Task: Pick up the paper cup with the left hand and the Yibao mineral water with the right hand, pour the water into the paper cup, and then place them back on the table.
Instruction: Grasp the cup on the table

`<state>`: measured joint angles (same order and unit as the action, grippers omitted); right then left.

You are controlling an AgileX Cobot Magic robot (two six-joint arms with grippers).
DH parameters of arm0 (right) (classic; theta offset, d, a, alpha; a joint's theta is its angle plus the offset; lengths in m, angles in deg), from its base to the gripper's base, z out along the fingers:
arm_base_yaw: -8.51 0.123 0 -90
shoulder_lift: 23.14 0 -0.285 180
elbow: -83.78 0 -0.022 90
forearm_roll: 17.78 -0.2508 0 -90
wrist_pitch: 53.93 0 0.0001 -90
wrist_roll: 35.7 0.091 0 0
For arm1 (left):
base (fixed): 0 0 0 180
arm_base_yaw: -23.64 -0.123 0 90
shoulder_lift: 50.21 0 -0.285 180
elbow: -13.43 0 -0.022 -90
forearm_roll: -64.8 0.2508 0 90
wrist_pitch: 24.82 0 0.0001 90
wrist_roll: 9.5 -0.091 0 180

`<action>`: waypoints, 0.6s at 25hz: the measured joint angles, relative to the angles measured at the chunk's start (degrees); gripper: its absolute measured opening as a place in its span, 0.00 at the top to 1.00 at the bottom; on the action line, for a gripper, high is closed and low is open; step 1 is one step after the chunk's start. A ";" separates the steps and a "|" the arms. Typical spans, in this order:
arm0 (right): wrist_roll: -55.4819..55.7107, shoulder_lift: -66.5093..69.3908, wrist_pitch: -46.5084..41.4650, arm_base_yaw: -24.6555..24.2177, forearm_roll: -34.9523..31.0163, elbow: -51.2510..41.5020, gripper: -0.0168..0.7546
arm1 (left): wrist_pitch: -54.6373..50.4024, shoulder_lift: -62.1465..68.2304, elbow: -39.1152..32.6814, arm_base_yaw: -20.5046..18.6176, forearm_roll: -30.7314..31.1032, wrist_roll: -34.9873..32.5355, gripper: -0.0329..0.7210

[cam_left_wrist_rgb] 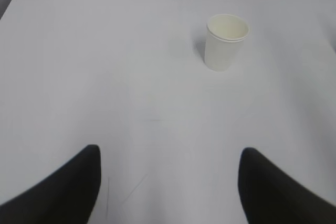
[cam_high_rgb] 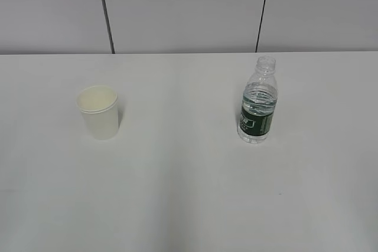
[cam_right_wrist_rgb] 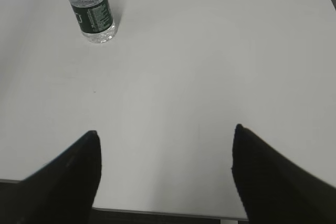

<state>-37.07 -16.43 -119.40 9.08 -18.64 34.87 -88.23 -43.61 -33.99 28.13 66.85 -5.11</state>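
Pincer open, wrist views only

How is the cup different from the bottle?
The cup is white and you can't see through it; the bottle is clear with a dark green label. The cup is shorter, the bottle taller. The cup has a wide mouth, the bottle a narrow neck. Both stand upright and uncovered on the table.

The paper cup stands upright on the table, close to its far edge and well apart from the left hand. The two black fingers are spread wide above the bare surface, holding nothing.
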 joint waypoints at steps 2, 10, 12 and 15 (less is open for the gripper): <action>0.00 0.00 0.00 0.00 0.00 0.00 0.24 | 0.00 0.00 0.00 0.00 0.00 0.00 0.30; 0.00 0.00 0.00 0.00 0.10 0.13 0.24 | 0.20 0.39 0.41 0.00 0.00 0.00 0.30; 0.00 0.00 0.26 0.00 0.10 0.61 0.24 | 1.24 1.66 1.28 0.00 0.00 0.00 0.30; 0.00 1.31 2.02 0.00 0.10 2.71 0.24 | 2.97 4.84 2.78 0.00 0.20 0.00 0.30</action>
<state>-37.07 -15.11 -117.37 9.08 -18.53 37.58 -85.25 -38.77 -31.20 28.13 67.05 -5.11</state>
